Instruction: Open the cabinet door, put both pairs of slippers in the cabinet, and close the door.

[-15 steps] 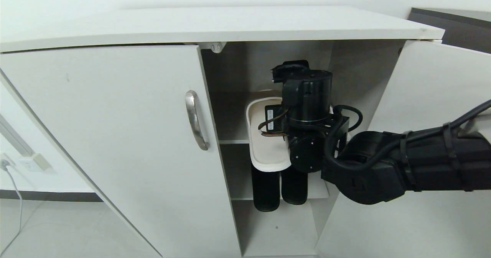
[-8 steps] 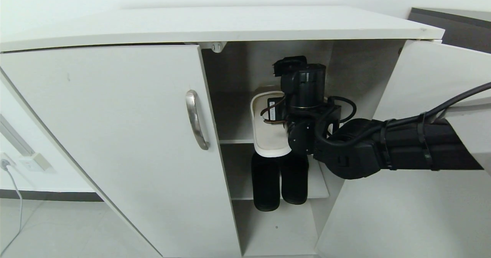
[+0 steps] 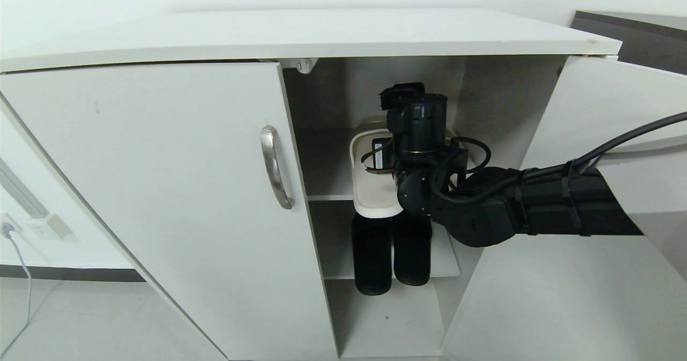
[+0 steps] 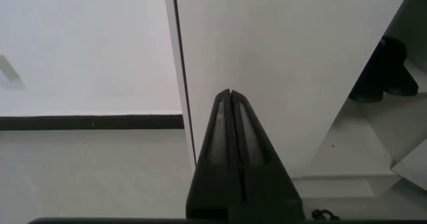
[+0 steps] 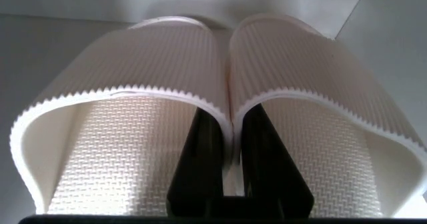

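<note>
My right jaws [image 5: 229, 127] are clamped on the white slippers [image 5: 153, 64], one finger inside each, pinching their inner walls together. The wrist cam shows that, but in the head view my own wrist covers it. From the head, the pair sits at the upper shelf [image 3: 324, 197] of the cabinet [image 3: 322, 34], heels past its front edge. The black slippers [image 3: 390, 259] overhang the shelf below. The right door [image 3: 617, 114] is wide open and the left door [image 3: 150, 189] is closed, with a gap between its edge and the white pair. Left jaws [image 4: 230, 101] are pressed together and empty, out front
</note>
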